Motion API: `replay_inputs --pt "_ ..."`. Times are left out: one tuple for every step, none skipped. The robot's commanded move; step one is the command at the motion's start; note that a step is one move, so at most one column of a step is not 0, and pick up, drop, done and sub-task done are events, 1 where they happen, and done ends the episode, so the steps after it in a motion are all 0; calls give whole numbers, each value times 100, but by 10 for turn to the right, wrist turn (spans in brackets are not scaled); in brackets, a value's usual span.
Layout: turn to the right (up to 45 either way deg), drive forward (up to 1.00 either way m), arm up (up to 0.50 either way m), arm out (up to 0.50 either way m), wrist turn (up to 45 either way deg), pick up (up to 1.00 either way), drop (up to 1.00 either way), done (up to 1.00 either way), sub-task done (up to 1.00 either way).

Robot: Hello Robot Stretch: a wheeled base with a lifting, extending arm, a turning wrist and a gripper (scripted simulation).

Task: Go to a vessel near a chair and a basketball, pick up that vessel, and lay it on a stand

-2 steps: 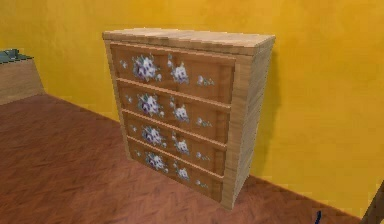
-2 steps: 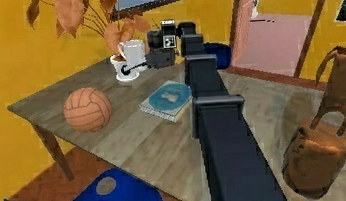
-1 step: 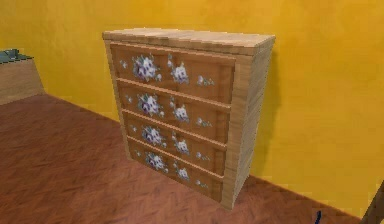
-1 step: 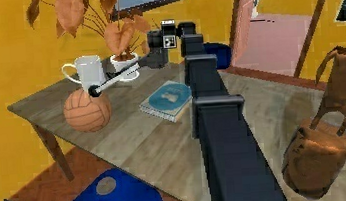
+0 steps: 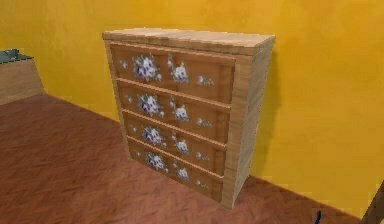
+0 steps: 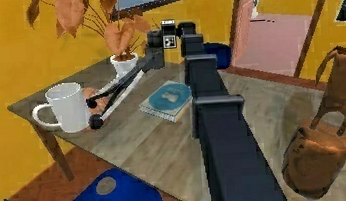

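The white mug (image 6: 66, 107) is standing upright on the wooden table (image 6: 134, 146), at the table's end toward the arm side view's left. The arm (image 6: 223, 135) is crossing the table and covering part of the tabletop behind it. The gripper (image 6: 105, 93) is pointing toward the mug. Its thin fingers are reaching over the table, with a pale strip along one of them. Finger spacing cannot be told, nor whether the gripper is holding anything or touching the mug.

A blue book (image 6: 168, 99) is lying just beside the arm. A potted plant (image 6: 126, 61) is standing behind the gripper. A brown figurine (image 6: 338, 78) is being cut off by the right edge. Below it is sitting a brown rounded object (image 6: 310, 160), too indistinct to identify.

In the forward view, a four-drawer dresser (image 5: 180, 110) is standing near the middle. A low wooden unit (image 5: 18, 78) is being cut off at the left edge.
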Motion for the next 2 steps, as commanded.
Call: replay_inputs --pt "0 0 0 0 -120 0 0 0 0" --pt "0 0 0 -42 0 0 0 0 0"
